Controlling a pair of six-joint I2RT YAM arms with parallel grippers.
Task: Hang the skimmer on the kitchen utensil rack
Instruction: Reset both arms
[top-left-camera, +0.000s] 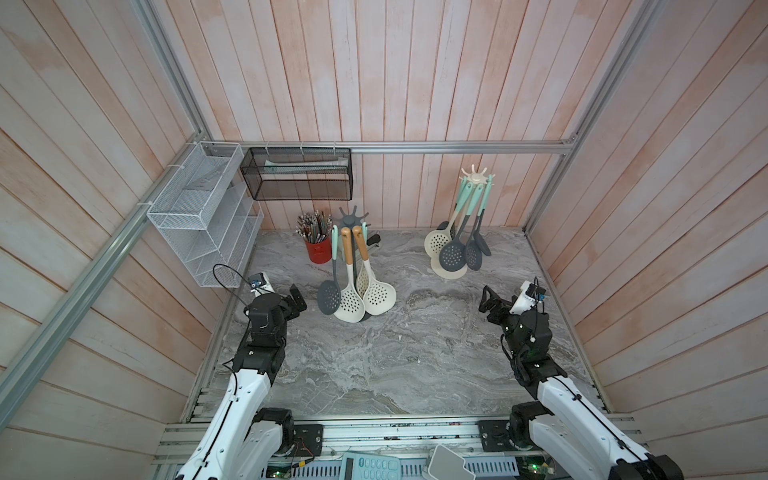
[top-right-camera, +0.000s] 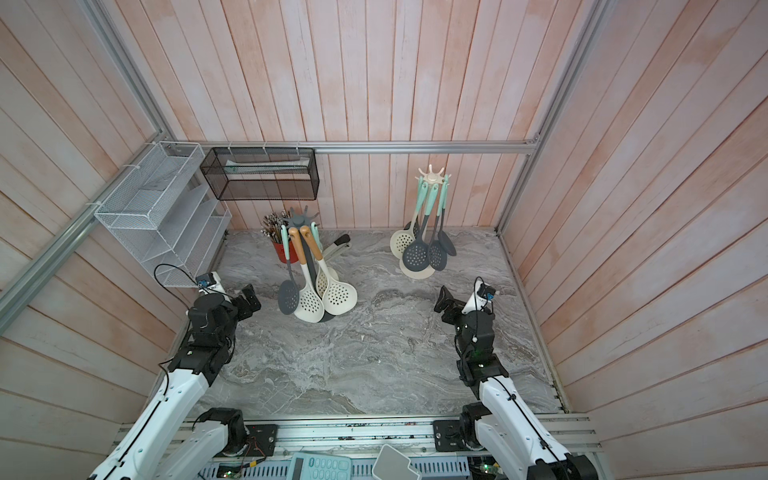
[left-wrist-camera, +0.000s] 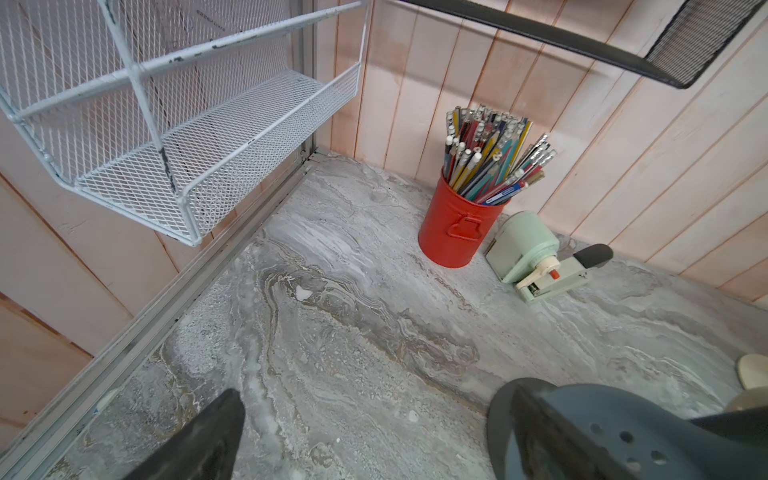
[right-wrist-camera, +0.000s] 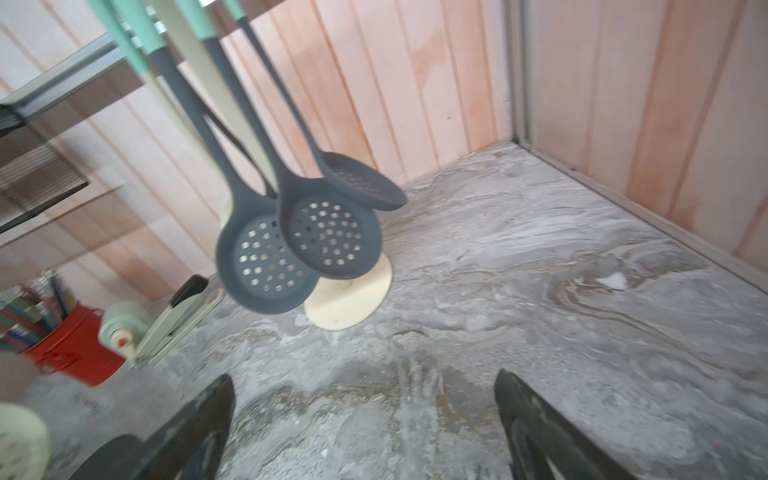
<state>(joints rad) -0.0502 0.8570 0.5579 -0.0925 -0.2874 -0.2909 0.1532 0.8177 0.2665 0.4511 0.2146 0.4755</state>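
A dark grey utensil rack (top-left-camera: 353, 216) (top-right-camera: 301, 214) stands left of centre. From it hang a grey skimmer (top-left-camera: 329, 296) (top-right-camera: 288, 297) and cream skimmers (top-left-camera: 349, 305) with wooden handles. A cream rack (top-left-camera: 476, 176) (top-right-camera: 432, 176) at the back right carries several skimmers, mostly grey (right-wrist-camera: 328, 232). My left gripper (top-left-camera: 297, 302) (top-right-camera: 249, 301) (left-wrist-camera: 374, 390) is open and holds nothing. It sits just left of the grey skimmer's head (left-wrist-camera: 602, 432), which lies close by one finger. My right gripper (top-left-camera: 487, 299) (top-right-camera: 442, 301) (right-wrist-camera: 363, 374) is open over bare table, facing the cream rack.
A red can of pencils (top-left-camera: 318, 249) (left-wrist-camera: 455, 232) and a mint sharpener (left-wrist-camera: 528, 249) stand behind the grey rack. A white mesh shelf (top-left-camera: 199, 216) and a black mesh basket (top-left-camera: 299, 174) hang on the walls at the back left. Wooden walls enclose the marble table (top-left-camera: 395, 353).
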